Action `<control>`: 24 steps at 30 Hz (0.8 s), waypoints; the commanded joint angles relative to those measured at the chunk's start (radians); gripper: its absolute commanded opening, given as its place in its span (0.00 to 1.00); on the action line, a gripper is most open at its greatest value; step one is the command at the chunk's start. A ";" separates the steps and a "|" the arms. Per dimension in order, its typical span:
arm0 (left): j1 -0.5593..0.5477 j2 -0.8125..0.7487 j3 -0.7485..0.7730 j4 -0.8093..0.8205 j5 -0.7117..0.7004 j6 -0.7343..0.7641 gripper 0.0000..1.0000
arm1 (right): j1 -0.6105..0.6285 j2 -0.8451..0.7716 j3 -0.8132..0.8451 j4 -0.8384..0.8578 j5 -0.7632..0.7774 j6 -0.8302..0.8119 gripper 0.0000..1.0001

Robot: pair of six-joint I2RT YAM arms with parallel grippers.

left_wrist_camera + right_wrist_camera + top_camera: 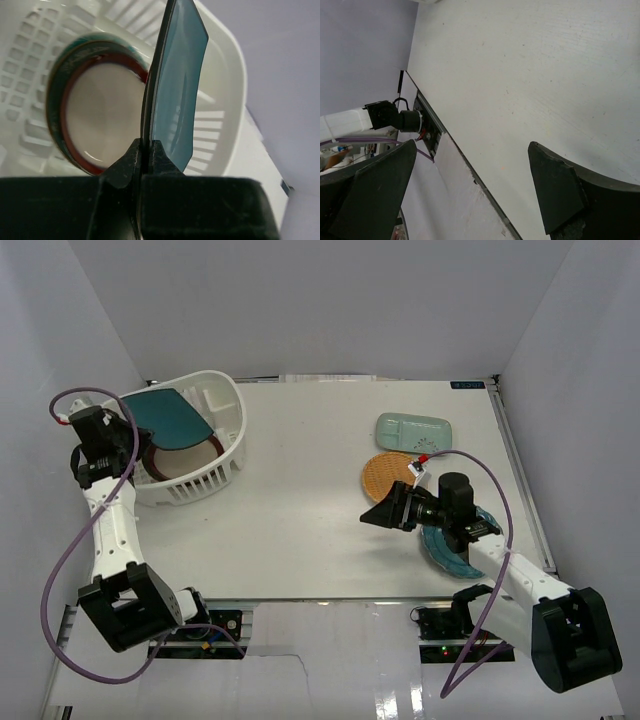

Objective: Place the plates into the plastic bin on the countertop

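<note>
The left tool [146, 150] pinches the teal square plate [177, 90] at a tilt over the bin [225, 100]. The right tool [472, 150] hangs wide and empty above the table [520, 75].

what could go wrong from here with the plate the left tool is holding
The left tool grips the dark-teal square plate only by an edge, so it may slip and drop onto the maroon-rimmed plate in the plastic bin, chipping either. The arm of the open right tool hangs over the teal scalloped plate and could nudge it when moving.
</note>
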 commanded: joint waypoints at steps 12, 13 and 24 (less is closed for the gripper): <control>-0.018 0.112 -0.058 0.197 -0.145 0.078 0.00 | 0.007 -0.004 0.013 -0.053 0.058 -0.063 0.97; -0.023 0.121 -0.064 0.207 -0.141 0.076 0.00 | 0.007 -0.006 0.018 -0.056 0.061 -0.063 0.97; -0.064 0.166 -0.171 0.270 -0.086 0.066 0.00 | 0.005 -0.004 0.027 -0.073 0.087 -0.067 0.97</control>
